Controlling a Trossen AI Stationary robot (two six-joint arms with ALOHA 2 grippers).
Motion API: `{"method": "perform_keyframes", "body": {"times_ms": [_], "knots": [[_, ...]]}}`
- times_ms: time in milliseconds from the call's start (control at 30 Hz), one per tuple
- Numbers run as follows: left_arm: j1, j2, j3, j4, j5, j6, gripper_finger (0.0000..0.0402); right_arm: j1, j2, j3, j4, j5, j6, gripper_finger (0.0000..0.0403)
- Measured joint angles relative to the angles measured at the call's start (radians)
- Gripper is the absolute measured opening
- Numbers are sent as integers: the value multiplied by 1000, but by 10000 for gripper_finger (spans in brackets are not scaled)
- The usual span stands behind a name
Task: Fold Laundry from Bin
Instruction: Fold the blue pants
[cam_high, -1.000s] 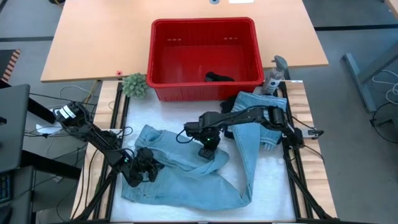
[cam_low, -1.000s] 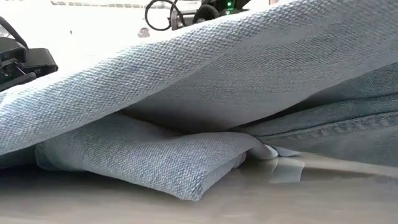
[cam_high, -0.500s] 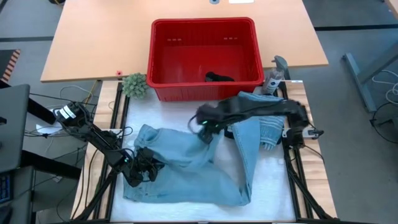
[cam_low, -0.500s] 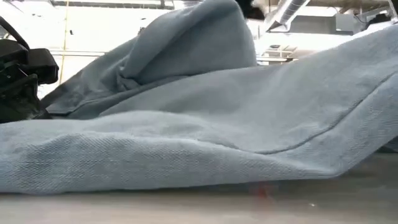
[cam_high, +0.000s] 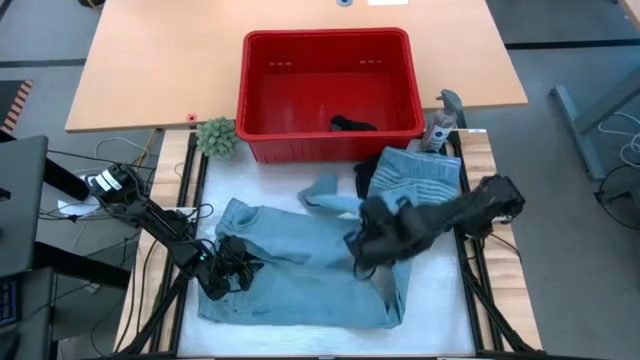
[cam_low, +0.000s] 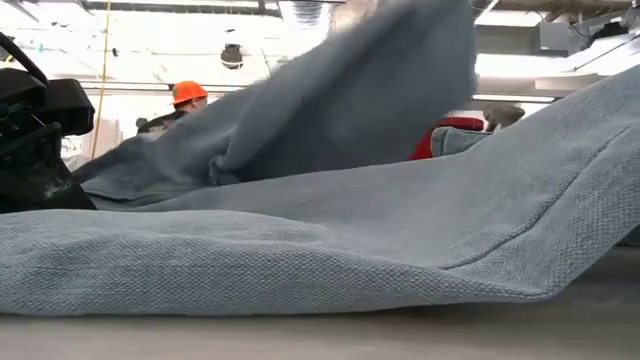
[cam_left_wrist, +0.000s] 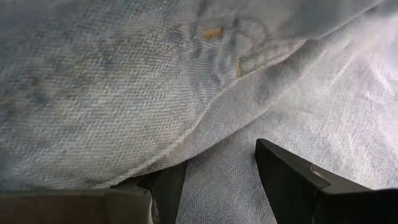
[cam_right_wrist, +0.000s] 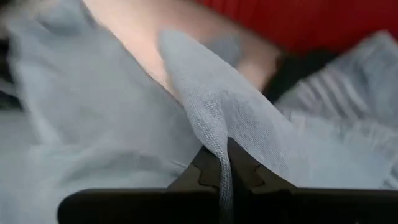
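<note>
at the left edge of the bench (cam_high: 440, 300), toward its near corner, the left gripper (cam_high: 232, 272) sits low with its jaws parted, pressed against the waist end of the light blue jeans (cam_high: 290, 285); its wrist view shows denim lying over one finger (cam_left_wrist: 163, 186), but whether the cloth is pinched cannot be told. beyond that corner, off the bench's far left end, a small green plant (cam_high: 217, 136) stands beside the red bin (cam_high: 330, 92), which rests on the wooden table (cam_high: 140, 70) along the bench's far edge and holds one dark garment (cam_high: 352, 125) against its near wall. the jeans lie spread across the middle of the bench, one leg running to the near right. the right gripper (cam_high: 366, 246) hovers over the bench's middle, clenched on a fold of the jeans' denim, which rises from its fingertips (cam_right_wrist: 211, 171) in a lifted peak. toward the far right corner lie folded denim (cam_high: 400, 165) and a blue-grey striped cloth (cam_high: 432, 190), with a spray bottle (cam_high: 440, 122) just past them.
</note>
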Motion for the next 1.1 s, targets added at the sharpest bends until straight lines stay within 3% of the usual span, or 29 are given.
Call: {"method": "perform_keyframes", "body": {"times_ms": [67,200,300,467,633,733,900,1100], "knots": [[0,0,0,-4,0,-4,189,35,40,-66,-8,-19,69,52],[0,0,0,-4,1,-5,189,47,77,-178,-10,-251,193,131],[0,0,0,-4,1,-5,189,49,83,-240,-5,-384,176,198],[0,0,0,-5,2,-5,189,43,42,-228,-19,-330,129,279],[0,0,0,-5,0,-5,189,-52,14,-154,65,-210,-109,299],[0,0,0,-4,-1,-5,189,-133,14,-117,175,-193,-318,300],[0,0,0,-4,-1,-5,189,-255,20,-113,453,-278,-555,301],[0,0,0,-4,-2,-5,189,-337,63,-113,590,-370,-786,301]]}}
